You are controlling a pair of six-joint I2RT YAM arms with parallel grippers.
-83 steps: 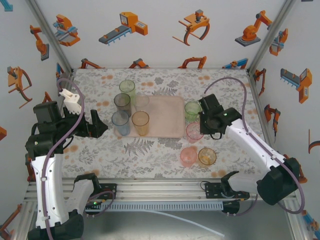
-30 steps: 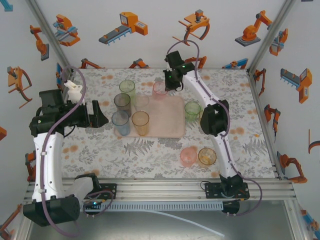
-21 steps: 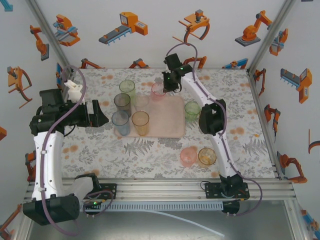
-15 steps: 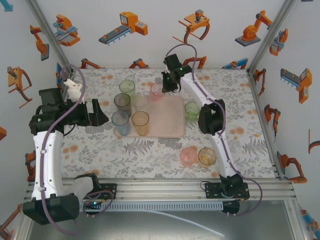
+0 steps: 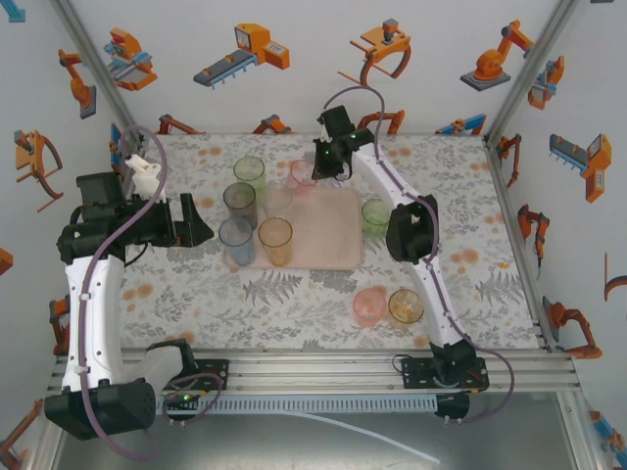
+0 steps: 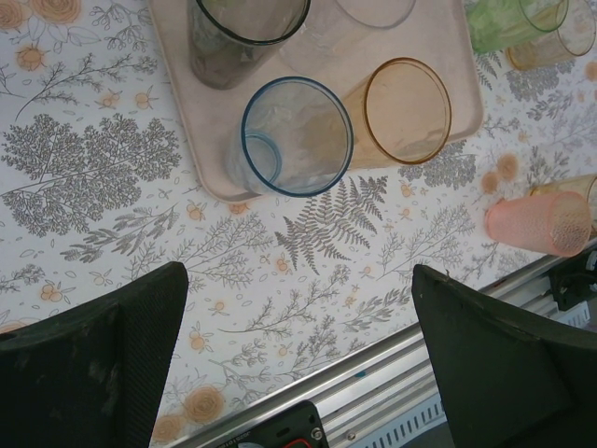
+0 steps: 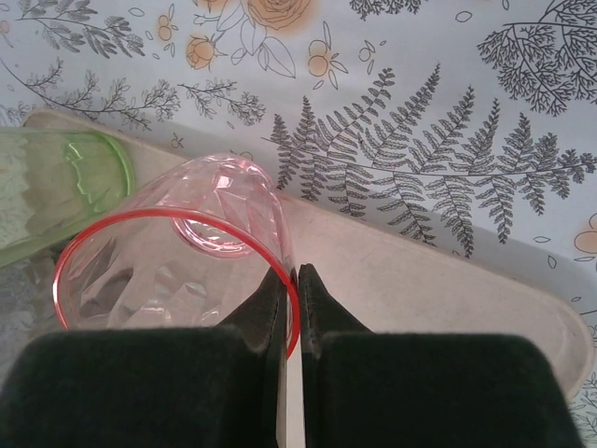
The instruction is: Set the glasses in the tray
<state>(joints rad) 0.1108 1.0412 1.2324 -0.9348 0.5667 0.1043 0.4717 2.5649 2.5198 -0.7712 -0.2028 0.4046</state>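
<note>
Carried across from right of the tray [image 5: 328,230], the pink glass [image 7: 177,252] is now being held at its far edge; the right gripper [image 7: 291,280] is pinching the rim wall, leaving the base free for setting down, while the left gripper [image 6: 298,280] is waiting wide open nearby.

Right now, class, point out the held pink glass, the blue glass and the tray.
pink glass [image 7: 149,280], right wrist view, inner wall.
blue glass [image 6: 297,136], left wrist view, inner wall.
tray [image 5: 326,233], top external view, bare floor.
</note>
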